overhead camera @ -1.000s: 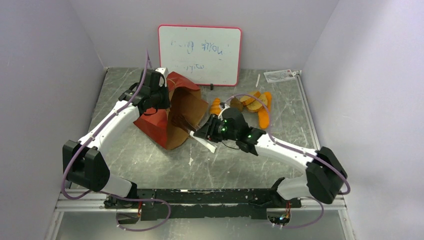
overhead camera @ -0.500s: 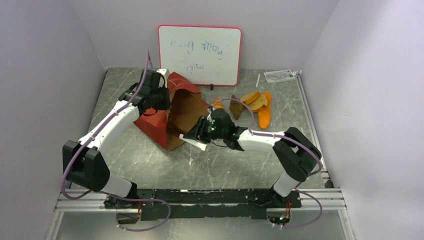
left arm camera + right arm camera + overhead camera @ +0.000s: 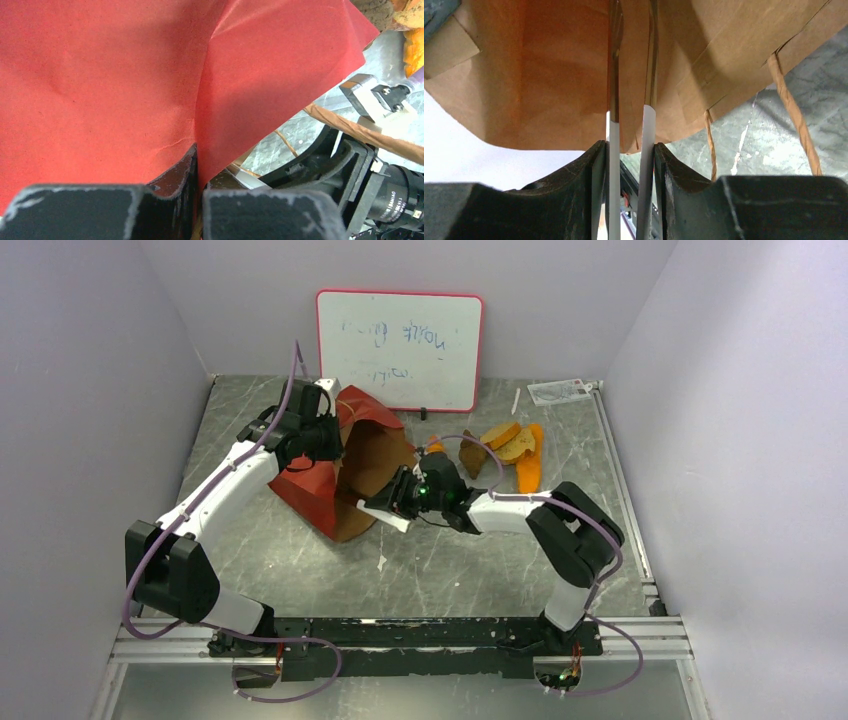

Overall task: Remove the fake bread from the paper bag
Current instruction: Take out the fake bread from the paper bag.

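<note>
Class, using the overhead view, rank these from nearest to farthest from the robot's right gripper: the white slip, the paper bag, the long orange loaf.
1. paper bag: its open mouth is right at the right gripper, left of table centre.
2. long orange loaf: on the table, off to the right.
3. white slip: far right corner.

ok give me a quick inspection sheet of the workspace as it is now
surface: grey marbled table, a few white scuffs
job's things: bag on its side, mouth toward the right arm; bread piled on the table to its right
clutter: whiteboard against the back wall; paper slip in the far right corner
grippers: left gripper shut on the bag's red part; right gripper holding tongs at the bag's mouth
cables: purple cable looped along each arm
surroundings: lilac walls on three sides
</note>
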You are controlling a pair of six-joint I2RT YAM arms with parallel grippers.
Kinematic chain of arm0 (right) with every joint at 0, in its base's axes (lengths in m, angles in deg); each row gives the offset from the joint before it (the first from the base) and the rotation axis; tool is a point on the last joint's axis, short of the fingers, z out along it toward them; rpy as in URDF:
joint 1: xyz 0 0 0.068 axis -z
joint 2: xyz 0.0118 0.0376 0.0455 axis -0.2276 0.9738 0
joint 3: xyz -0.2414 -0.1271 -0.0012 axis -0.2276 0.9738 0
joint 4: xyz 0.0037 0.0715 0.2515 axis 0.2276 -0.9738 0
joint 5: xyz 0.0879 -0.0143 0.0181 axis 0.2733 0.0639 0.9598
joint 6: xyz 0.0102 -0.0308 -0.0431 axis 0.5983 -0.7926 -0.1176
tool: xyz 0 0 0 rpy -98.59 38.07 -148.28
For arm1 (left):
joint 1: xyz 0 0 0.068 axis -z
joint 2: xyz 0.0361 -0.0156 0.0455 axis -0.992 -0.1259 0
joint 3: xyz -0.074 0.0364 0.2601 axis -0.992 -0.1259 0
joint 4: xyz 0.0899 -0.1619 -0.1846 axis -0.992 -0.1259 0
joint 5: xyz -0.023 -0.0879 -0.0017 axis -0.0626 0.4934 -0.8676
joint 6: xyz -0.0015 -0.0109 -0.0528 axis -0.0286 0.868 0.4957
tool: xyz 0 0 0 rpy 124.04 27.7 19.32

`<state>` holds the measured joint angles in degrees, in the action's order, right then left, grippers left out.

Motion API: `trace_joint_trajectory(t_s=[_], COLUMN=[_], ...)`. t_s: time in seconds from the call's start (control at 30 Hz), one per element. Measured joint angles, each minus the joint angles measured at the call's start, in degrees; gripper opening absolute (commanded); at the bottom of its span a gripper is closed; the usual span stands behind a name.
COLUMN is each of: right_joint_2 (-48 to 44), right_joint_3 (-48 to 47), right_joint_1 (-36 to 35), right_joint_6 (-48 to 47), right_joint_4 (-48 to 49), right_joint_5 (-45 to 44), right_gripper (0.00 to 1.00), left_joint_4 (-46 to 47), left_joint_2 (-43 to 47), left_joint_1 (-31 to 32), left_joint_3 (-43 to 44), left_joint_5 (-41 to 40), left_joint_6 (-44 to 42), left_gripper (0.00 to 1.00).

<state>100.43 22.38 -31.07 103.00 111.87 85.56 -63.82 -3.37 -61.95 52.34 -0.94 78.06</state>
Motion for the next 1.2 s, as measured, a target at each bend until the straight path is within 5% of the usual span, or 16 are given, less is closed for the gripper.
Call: trace_joint_trajectory(t_s=[0.9,1.2], right_joint_2=[10.8,13.1], right_joint_3=[-6.0,-7.7], right_joint_1=[0.9,0.9], right_joint_6=[4.0,5.4], right_joint_4=[6.4,7.7], right_joint_5=[2.7,3.5], right_gripper=[0.4,0.0], left_joint_4=[-0.4,-0.5], left_joint_2=[1.1,1.9], left_joint_1=[-0.3,-0.5], left_joint_3=[-0.4,-1.2], left_joint_5=[2.2,2.4], left_joint_6=[-0.1,-0.4], left_gripper=[0.07,0.07])
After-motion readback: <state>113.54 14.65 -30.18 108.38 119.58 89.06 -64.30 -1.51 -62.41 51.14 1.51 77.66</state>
